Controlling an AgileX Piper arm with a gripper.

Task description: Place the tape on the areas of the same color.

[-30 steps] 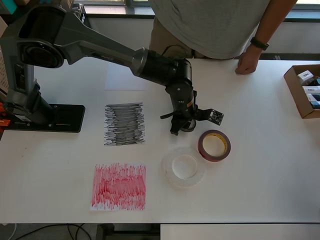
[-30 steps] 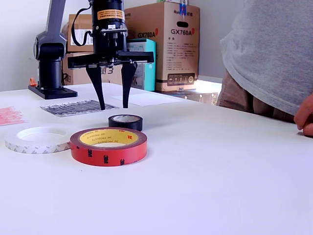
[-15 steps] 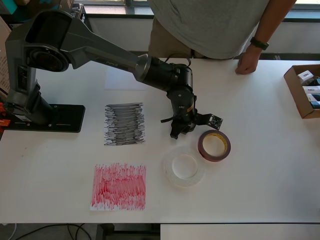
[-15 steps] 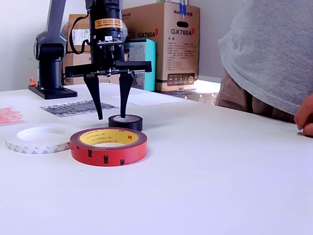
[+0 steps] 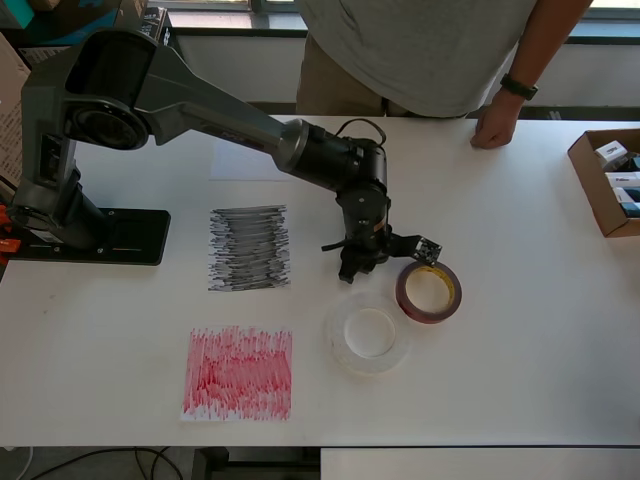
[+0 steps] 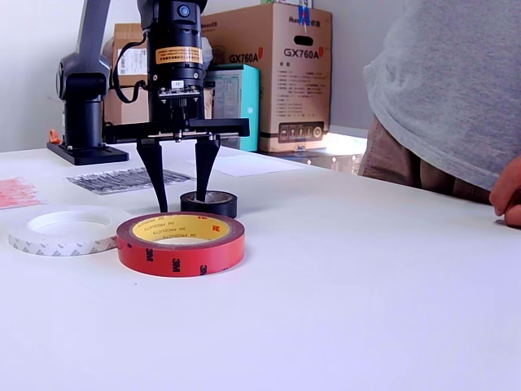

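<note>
Black tape point(image 6: 208, 203), the small roll, is sitting on the white surface point(image 6: 366, 277) directly under my gripper point(image 6: 179, 195). I am reaching out from my base point(image 5: 85, 235) across the surface, wrist bent so that I am pointing straight down. My fingers point(image 6: 155, 175) are standing apart: in the exterior view one is hanging just outside the roll's wall on that view's left, the other is dipping over the roll's hole. Whether either one is touching the roll, I cannot tell.

Just beside the black roll, the red-brown tape point(image 6: 181, 243) with its yellowish core is lying flat, and the clear-whitish tape point(image 6: 63, 230) is lying next to that. None of the three is lying on a patch. In the overhead view the black scribbled patch point(image 5: 249, 247) is lying to the left of my gripper, the red scribbled patch point(image 5: 238, 373) below it, and a faint white patch point(image 5: 245, 160) above it.

At the overhead view's right edge a cardboard box point(image 5: 598, 186) is sitting open, holding a few small packets point(image 5: 612, 155). A person point(image 5: 440, 50) in a grey shirt is standing at the far side, one hand point(image 5: 495, 128) resting on the surface.
</note>
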